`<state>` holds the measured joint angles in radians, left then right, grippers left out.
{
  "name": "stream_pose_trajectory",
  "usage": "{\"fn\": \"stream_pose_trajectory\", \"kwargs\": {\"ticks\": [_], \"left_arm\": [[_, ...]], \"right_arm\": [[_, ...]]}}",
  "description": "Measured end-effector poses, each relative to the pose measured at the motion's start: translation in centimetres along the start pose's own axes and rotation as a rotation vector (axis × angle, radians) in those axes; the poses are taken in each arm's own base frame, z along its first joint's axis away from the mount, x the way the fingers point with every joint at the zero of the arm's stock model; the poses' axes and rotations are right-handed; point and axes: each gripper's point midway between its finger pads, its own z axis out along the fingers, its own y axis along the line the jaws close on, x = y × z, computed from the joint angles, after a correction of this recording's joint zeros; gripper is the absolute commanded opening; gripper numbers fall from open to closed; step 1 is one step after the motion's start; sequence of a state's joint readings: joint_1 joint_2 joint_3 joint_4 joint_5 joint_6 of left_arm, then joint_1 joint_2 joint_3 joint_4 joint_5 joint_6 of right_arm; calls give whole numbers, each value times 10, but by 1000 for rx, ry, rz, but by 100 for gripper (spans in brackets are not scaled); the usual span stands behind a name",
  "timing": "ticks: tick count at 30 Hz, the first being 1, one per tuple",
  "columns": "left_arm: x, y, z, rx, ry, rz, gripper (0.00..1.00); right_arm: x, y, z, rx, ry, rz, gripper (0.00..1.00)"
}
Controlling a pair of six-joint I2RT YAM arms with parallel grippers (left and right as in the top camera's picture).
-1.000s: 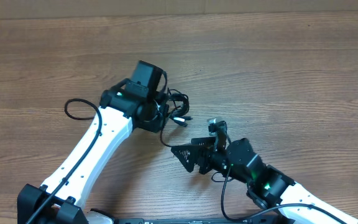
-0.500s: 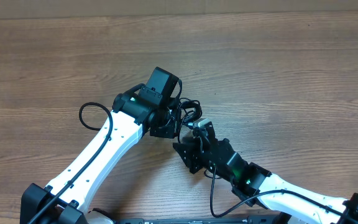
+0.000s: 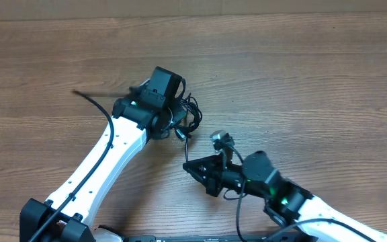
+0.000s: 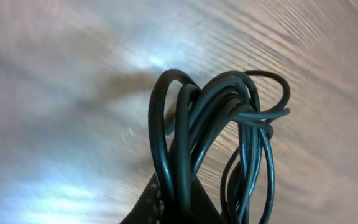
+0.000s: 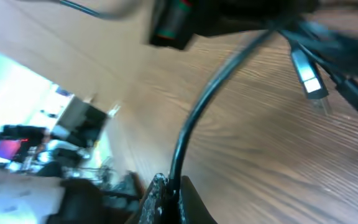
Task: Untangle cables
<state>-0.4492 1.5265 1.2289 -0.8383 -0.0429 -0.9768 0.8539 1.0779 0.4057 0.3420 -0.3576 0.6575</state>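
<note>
Two arms, the left arm (image 3: 113,144) and the right arm (image 3: 294,202); one knotted bundle of cables (image 3: 191,114); one surface (image 3: 301,74).

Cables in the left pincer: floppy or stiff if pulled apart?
Likely floppy yet springy: the cables form round loops at the left pincer instead of hanging limp. Probably light, being thin. The strand pinched in the right pincer bends smoothly, so pulling may tighten the loops.

Black cable (image 5: 196,113) in right gripper (image 5: 168,182)
</note>
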Motion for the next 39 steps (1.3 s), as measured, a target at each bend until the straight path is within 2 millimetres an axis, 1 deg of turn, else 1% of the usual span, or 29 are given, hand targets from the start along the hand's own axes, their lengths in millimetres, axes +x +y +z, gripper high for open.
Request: {"fn": "stream_pose_trajectory", "kwargs": {"ticks": [2, 6, 9, 10, 12, 14, 16, 21, 24, 26, 28, 31, 33, 39], "left_arm": [[-3, -5, 0, 17, -13, 159, 4], [2, -12, 0, 58, 7, 421, 4], [14, -20, -2, 126, 56, 599, 4], [17, -22, -2, 146, 68, 635, 4], [27, -30, -4, 215, 104, 721, 4], [38, -40, -8, 299, 135, 789, 4], [45, -50, -13, 378, 153, 836, 4], [56, -71, -24, 531, 172, 887, 4], [60, -78, -29, 578, 179, 893, 4], [63, -79, -31, 597, 190, 895, 4], [66, -80, -32, 620, 199, 915, 4], [72, -83, -35, 663, 214, 955, 4], [76, -83, -37, 689, 231, 975, 4], [98, -76, -48, 773, 321, 1036, 4]], "right_arm": [[-7, 3, -9, -11, -14, 10, 4], [-32, 0, -28, -5, -94, 32, 4], [-55, -13, -42, 32, -175, 81, 4], [-60, -18, -45, 45, -196, 103, 4], [-69, -30, -51, 72, -231, 157, 4], [-74, -38, -54, 91, -250, 205, 4], [-74, -46, -53, 108, -250, 246, 4], [-60, -59, -42, 128, -191, 314, 4], [-48, -67, -37, 142, -141, 361, 4], [-36, -77, -35, 180, -108, 417, 4], [-31, -84, -35, 210, -98, 460, 4], [-30, -89, -35, 231, -110, 494, 4], [-34, -92, -36, 243, -136, 520, 4], [-42, -101, -39, 273, -211, 624, 4]]}}
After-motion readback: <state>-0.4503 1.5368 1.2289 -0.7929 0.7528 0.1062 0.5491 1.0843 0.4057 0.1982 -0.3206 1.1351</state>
